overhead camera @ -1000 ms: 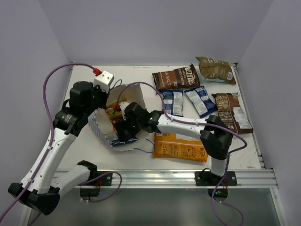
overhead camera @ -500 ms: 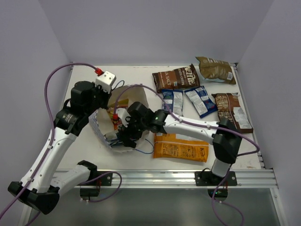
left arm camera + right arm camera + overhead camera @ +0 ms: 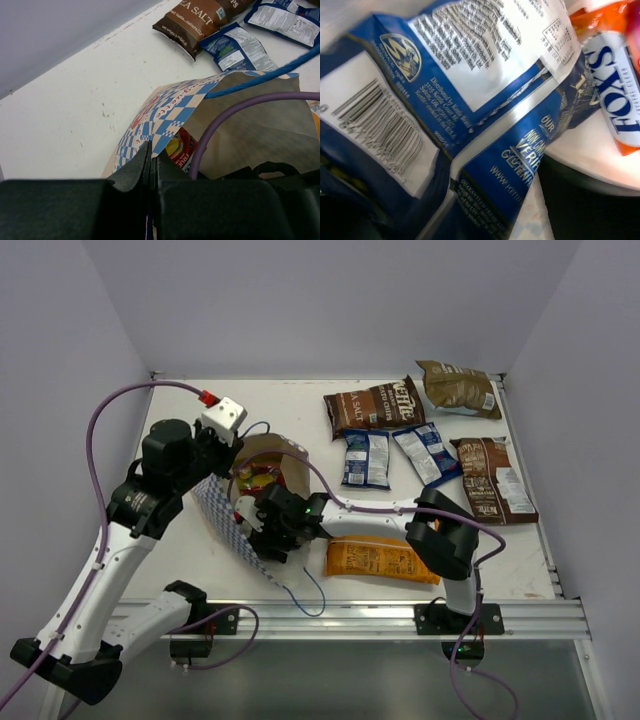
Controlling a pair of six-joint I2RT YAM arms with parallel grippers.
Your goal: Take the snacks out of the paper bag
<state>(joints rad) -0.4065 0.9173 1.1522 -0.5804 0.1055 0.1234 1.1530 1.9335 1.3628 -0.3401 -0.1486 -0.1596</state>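
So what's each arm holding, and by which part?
Left jaws: shut on the rim of the paper bag. Right jaws: inside the bag, close to a blue packet; whether they grip it cannot be told.

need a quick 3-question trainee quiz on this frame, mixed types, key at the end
1. Count: how many brown chip bags lie outside the paper bag?
2. True or false: the left jaws are shut on the paper bag's rim.
3. Pick one: what fills most of the right wrist view? A) a brown chip bag B) a blue packet C) bare table

Key: 1) three. 2) true. 3) B.
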